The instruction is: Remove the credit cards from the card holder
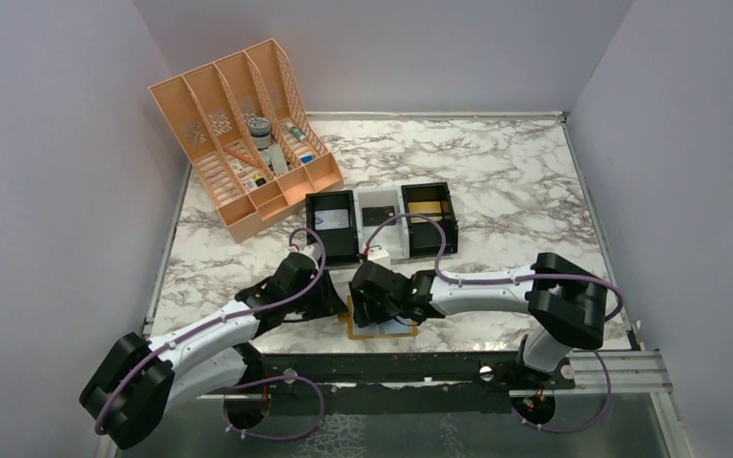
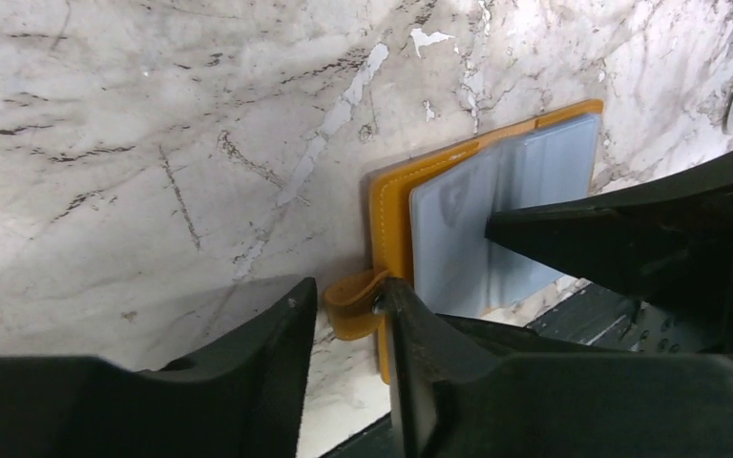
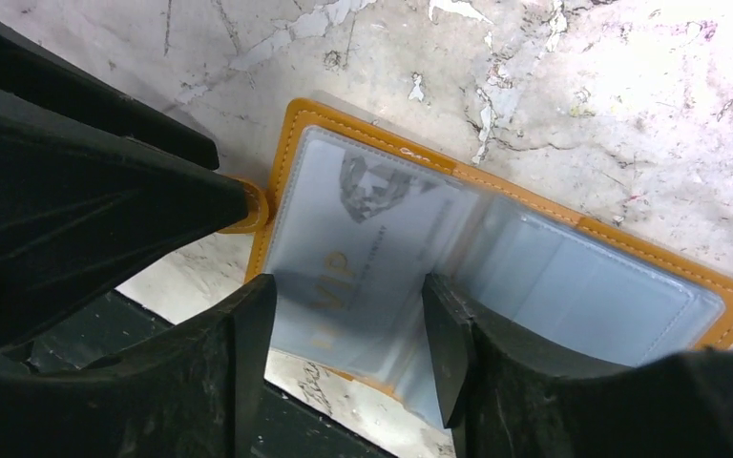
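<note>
Between the two hands, on the white-and-grey marble surface (image 2: 153, 143), lies the small mustard-tan card holder (image 3: 496, 277), opened flat like a book with its pale blue-grey sleeves facing up. A thin grey-blue credit card (image 3: 363, 277) lettered "VIP" covers the half nearest the holder's tan strap (image 2: 353, 310), and its near edge lies inside the holder's border.

The step looks like drawing this card free. To do it well, the right hand (image 3: 348, 286) should pinch only the card's loose edge, not the sleeve. It should then slide the card out flat and slowly while the strap end is kept anchored, so the holder does not drag along.

The right hand is spread wide, its fingers straddling the card from above the holder's far side. The left hand (image 2: 348, 291) sits low at the strap end with the strap between narrowly parted fingers; whether it pinches cannot be told. Both forearms angle inward toward the holder.
</note>
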Controlling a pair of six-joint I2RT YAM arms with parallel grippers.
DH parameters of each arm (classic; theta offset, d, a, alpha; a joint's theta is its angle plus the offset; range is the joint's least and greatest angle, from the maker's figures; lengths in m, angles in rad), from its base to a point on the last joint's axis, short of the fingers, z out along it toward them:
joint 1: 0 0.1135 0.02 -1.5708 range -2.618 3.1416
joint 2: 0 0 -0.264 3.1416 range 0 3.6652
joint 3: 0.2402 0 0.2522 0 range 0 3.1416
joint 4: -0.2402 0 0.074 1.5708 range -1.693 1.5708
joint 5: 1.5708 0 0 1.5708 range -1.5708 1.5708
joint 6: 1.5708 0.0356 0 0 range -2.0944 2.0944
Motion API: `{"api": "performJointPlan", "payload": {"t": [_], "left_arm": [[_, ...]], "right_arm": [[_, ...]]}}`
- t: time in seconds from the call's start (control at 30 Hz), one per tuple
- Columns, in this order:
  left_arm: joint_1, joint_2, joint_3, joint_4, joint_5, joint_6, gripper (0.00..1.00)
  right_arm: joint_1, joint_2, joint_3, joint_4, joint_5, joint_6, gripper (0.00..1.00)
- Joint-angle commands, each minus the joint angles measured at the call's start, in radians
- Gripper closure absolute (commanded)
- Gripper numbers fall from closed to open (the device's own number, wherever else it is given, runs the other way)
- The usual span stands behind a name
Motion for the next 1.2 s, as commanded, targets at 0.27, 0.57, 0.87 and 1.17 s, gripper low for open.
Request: {"api": "performJointPlan", "payload": {"t": [0.27, 0.57, 0.87, 1.17], "left_arm": [[-0.006, -0.046, -0.032, 0.032, 0.001, -0.016, 0.96], [-0.007, -0.076, -0.036, -0.005, -0.049, -0.016, 1.00], [-0.007, -0.065, -0.005, -0.044, -0.066, 0.010, 1.00], [-0.006, -0.053, 0.018, -0.051, -0.082, 0.019, 1.00]], "right_arm": [[0.005, 0.065, 0.066, -0.077, 0.062, 0.012, 0.27], [0.004, 0.021, 0.008, 0.004, 0.001, -0.005, 0.44], [-0.040, -0.016, -0.053, 0.082, -0.085, -0.034, 0.56], [-0.127, -0.095, -0.114, 0.151, -0.222, -0.086, 0.54]]}}
